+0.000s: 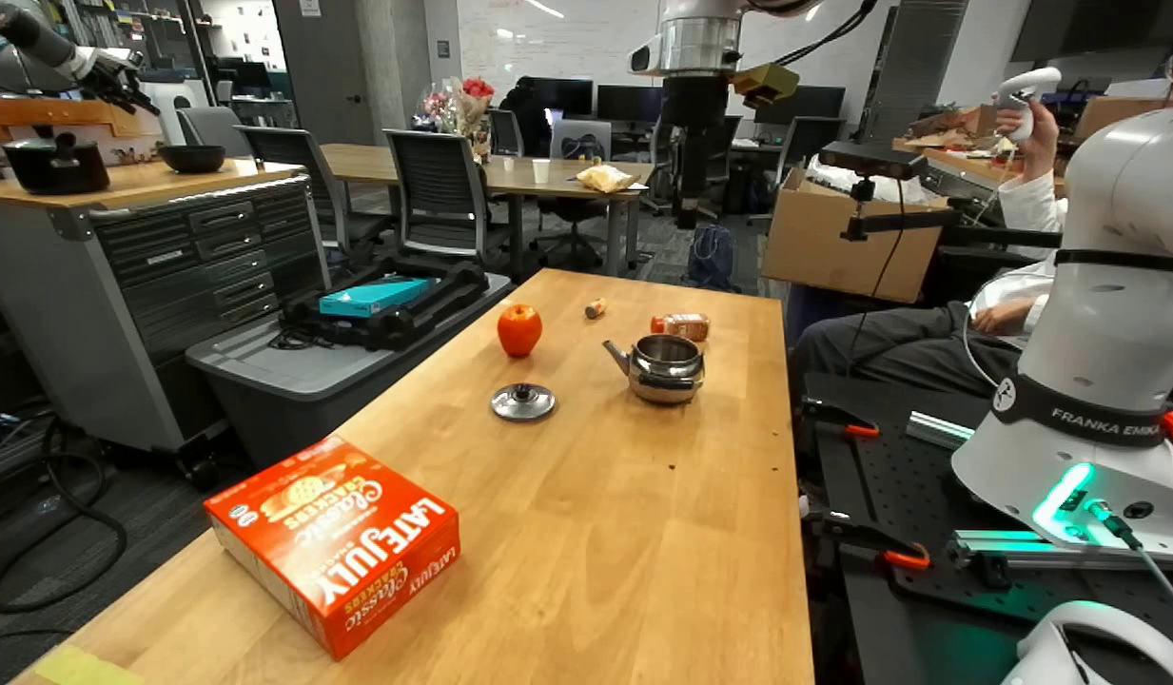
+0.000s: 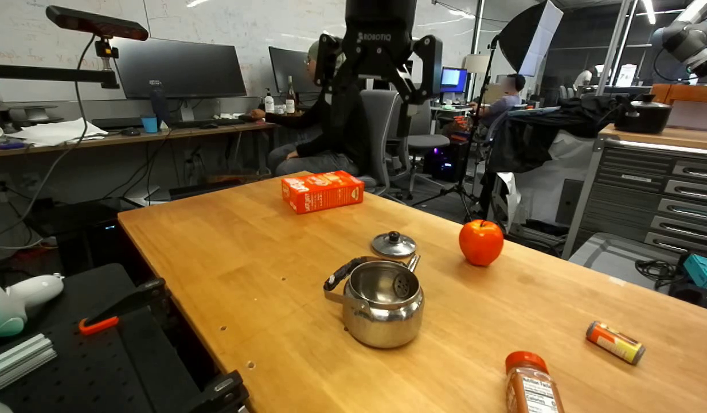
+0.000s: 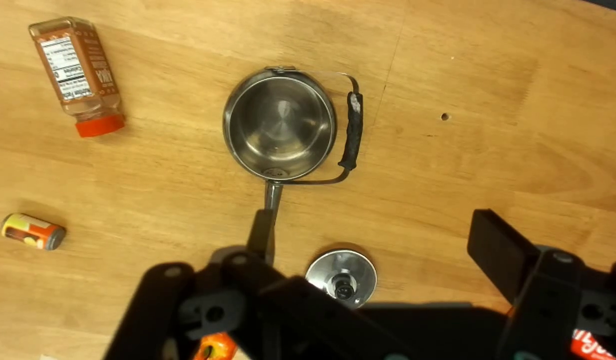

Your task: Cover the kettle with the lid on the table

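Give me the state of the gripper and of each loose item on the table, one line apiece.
Gripper: open, holding nothing.
Kettle: upright, uncovered, handle swung down to one side.
Lid: lying knob up, apart from the kettle.
Apple: upright.
Bottle: on its side, capped.
Cylinder: on its side.
Box: lying flat; sealed or not, I cannot tell.

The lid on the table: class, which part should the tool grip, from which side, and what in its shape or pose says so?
Probably the black knob at the centre of the lid, from straight above, so the open tool can close on the knob's sides. The lid lies flat on the table, knob up, so the low rim likely offers less hold.
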